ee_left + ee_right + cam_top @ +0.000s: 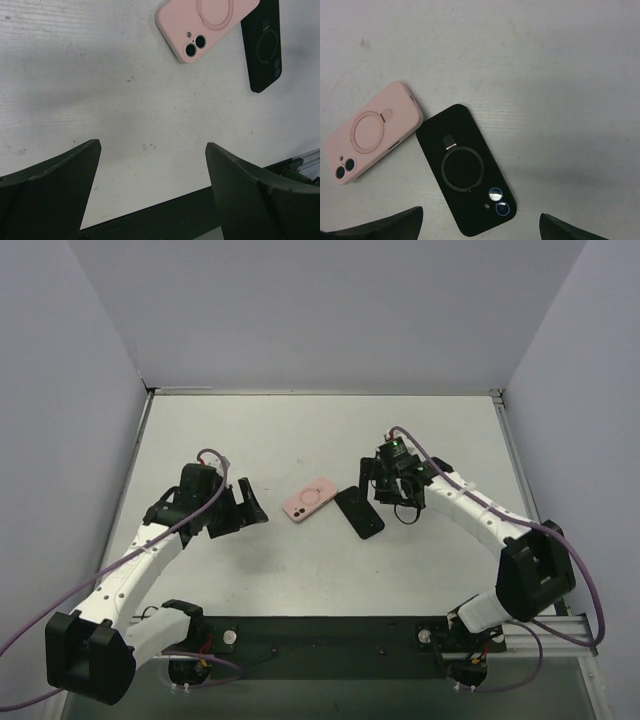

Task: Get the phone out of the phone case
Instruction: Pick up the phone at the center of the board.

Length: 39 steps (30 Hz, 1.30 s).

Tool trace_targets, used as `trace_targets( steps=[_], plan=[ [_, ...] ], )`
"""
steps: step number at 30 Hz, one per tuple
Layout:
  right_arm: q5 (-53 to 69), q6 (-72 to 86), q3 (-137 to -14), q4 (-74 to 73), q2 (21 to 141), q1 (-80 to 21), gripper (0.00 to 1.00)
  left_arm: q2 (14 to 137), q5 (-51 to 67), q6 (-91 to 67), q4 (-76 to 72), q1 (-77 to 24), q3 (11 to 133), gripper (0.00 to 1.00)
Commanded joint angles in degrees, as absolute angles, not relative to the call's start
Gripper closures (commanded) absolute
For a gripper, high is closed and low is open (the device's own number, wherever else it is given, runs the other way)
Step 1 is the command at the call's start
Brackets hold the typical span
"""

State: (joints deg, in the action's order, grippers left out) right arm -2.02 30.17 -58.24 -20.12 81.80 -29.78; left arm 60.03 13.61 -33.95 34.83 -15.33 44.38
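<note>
Pink phone case [309, 500], black phone case [359, 513] each hold phone [495, 194], side by side; left pincer [152, 145], right pincer [481, 215] spread.

Our left hand [152, 145] is spread wide, its dark fingers [50, 190] filling the lower left and lower right corners. Above them, on the white worktop [75, 75], we see a pink phone case [205, 27] lying back up at the upper right. A black phone case [262, 50] lies just beside it.
</note>
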Motion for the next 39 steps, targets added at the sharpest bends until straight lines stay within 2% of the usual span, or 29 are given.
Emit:
trace_targets(
  steps=[1,4,10,20,28,34,37,38,39],
  plan=[
    [2.1,22.9,-64.9,-26.9,90.5,-31.2,0.09,61.2,9.7,-35.8,40.8,-17.4,48.7,0.03],
    [0.9,21.7,-68.8,-30.5,98.9,-31.1,0.09,61.9,7.5,-35.9,42.7,-18.7,49.0,0.03],
    [6.1,19.1,-73.9,-32.4,106.1,-31.0,0.08,62.7,11.4,-33.8,41.0,-18.8,48.6,0.03],
    [9.0,16.1,-70.1,-30.0,108.3,-31.9,0.08,64.6,12.5,-32.6,41.2,-18.9,49.3,0.03],
    [2.2,16.4,-68.0,-29.4,109.3,-35.2,0.08,65.0,12.1,-34.2,40.4,-18.9,49.5,0.03],
    [2.6,18.5,-66.1,-25.0,110.5,-35.2,0.10,63.5,9.8,-36.5,40.8,-18.9,48.4,0.02],
    [1.5,20.1,-65.7,-24.0,110.2,-35.1,0.34,62.4,7.6,-39.5,40.7,-18.8,48.0,0.03],
    [1.1,20.8,-65.4,-23.5,109.8,-35.0,0.45,62.3,6.3,-41.3,40.7,-18.6,48.2,0.03],
    [1.2,21.4,-65.0,-23.1,108.5,-34.8,0.61,62.7,5.9,-42.1,40.5,-18.5,48.7,0.03]
  ],
)
